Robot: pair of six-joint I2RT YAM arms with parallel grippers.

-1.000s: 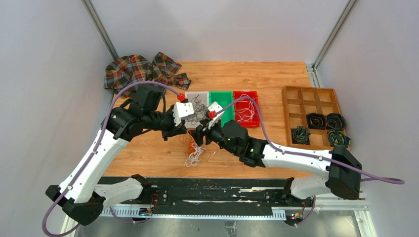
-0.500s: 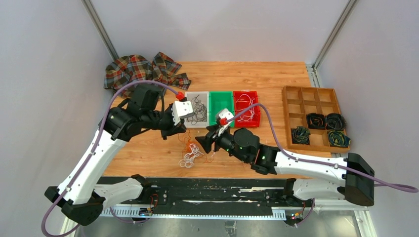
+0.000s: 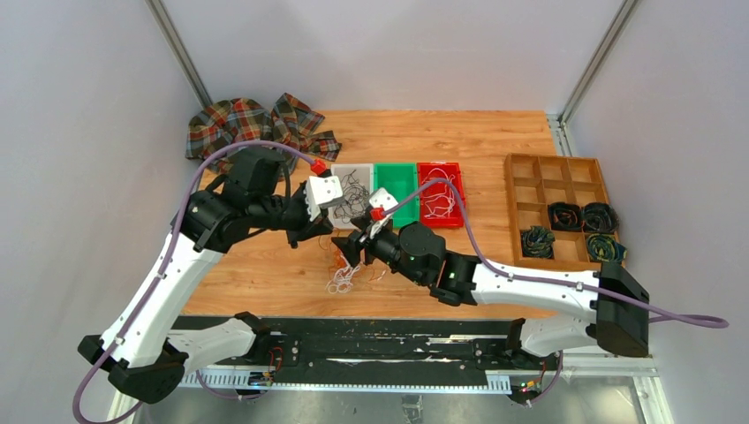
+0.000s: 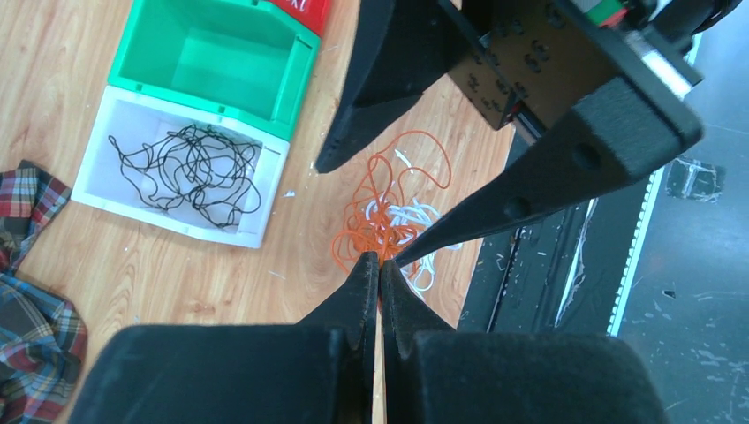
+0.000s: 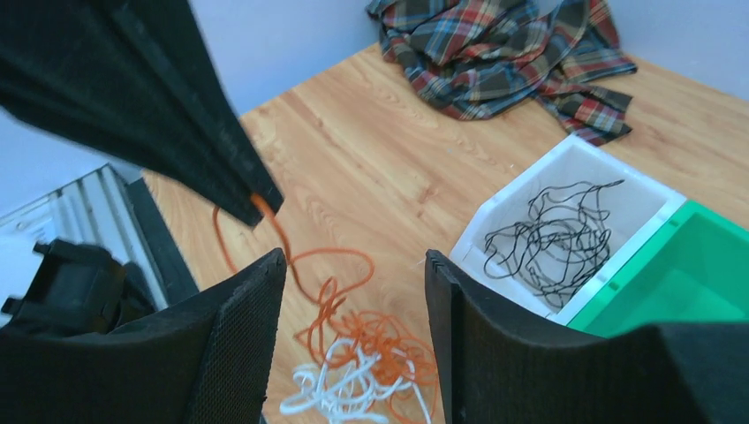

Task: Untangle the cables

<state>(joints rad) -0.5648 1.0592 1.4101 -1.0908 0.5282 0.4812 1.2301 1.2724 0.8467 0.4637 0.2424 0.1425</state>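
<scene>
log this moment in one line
left hand: shut on orange cable | right hand: open, above orange-white pile | black cables: in white bin

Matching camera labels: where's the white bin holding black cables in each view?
Top external: white bin near picture centre, slightly left.
Left wrist: white bin at left, above middle.
Right wrist: white bin right of centre.
Shared landmark: green bin right beside it.

Orange-white cables (image 4: 385, 226) — tangled heap on table (image 4: 177, 276); black ones (image 4: 187, 170) in bin (image 4: 168, 221)
</scene>
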